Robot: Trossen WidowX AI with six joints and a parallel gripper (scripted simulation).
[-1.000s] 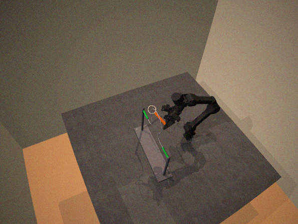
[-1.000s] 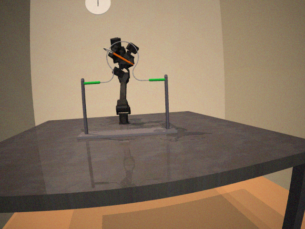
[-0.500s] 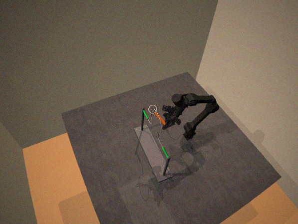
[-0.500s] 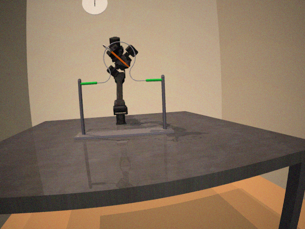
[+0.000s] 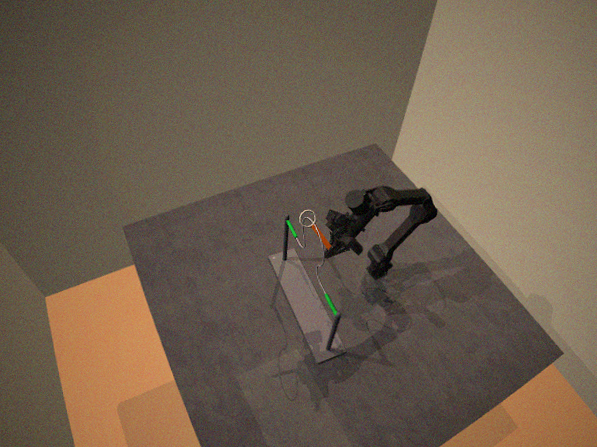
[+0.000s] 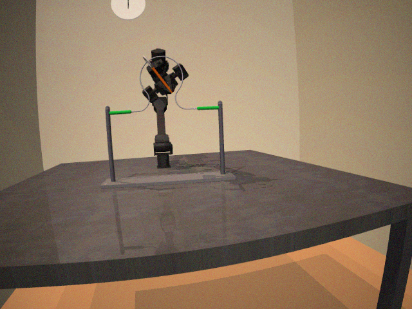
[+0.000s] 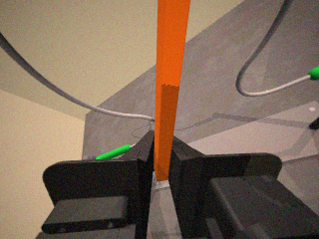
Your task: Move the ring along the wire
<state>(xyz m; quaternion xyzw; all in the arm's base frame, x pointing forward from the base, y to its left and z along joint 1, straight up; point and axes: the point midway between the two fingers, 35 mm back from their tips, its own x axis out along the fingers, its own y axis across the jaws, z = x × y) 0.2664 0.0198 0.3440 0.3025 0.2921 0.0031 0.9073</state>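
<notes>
The ring (image 5: 307, 218) (image 6: 145, 60) sits high on the upper left of the grey wire's tall loop (image 6: 141, 74) (image 5: 318, 277); the wire seems to pass through it. Its orange handle (image 5: 320, 235) (image 6: 161, 78) (image 7: 171, 75) slants down from the ring to my gripper (image 5: 331, 247) (image 6: 170, 90) (image 7: 161, 166). The gripper is shut on the handle's lower end. The green part (image 5: 291, 228) (image 6: 120, 112) (image 7: 115, 151) by one post (image 5: 285, 242) (image 6: 109, 146) is nearby. The other green part (image 5: 330, 303) (image 6: 208, 107) (image 7: 314, 73) meets the second post (image 5: 332, 333) (image 6: 221, 140). In the wrist view, grey wire (image 7: 50, 87) curves on both sides of the handle.
Both posts stand on a flat grey base plate (image 5: 299, 294) (image 6: 172, 179) on the dark table (image 5: 449, 327) (image 6: 232, 212). The arm's base (image 5: 379, 260) (image 6: 163, 152) stands behind the plate. A wall runs close behind the arm.
</notes>
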